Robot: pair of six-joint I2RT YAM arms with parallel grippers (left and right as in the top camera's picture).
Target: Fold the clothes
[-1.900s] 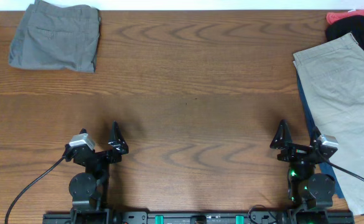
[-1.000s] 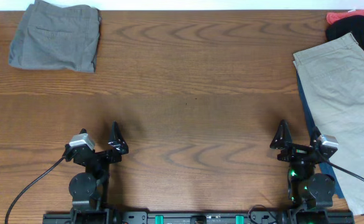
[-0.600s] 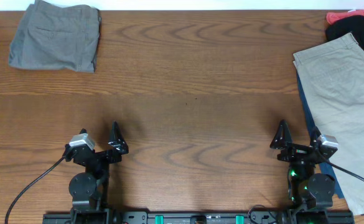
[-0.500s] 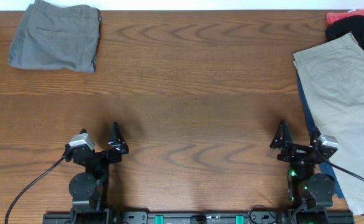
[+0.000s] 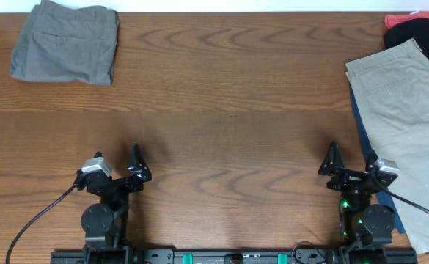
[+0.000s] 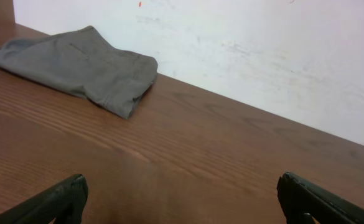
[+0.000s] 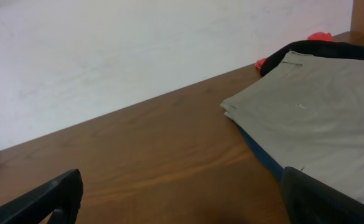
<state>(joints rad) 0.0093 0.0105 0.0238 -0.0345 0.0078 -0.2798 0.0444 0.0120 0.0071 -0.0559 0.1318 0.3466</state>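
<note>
A beige-khaki pair (image 5: 408,121) lies flat at the right edge of the table, on top of a navy piece (image 5: 361,128); it also shows in the right wrist view (image 7: 312,112). Black (image 5: 423,31) and red (image 5: 405,20) clothes lie at the far right corner. A folded grey pair (image 5: 66,44) sits at the far left corner, also in the left wrist view (image 6: 76,62). My left gripper (image 5: 135,165) is open and empty near the front edge. My right gripper (image 5: 350,163) is open and empty, just left of the khaki pair.
The wooden table (image 5: 221,110) spans the view. A white wall (image 6: 262,50) runs behind its far edge. Cables trail from both wrist cameras at the front edge.
</note>
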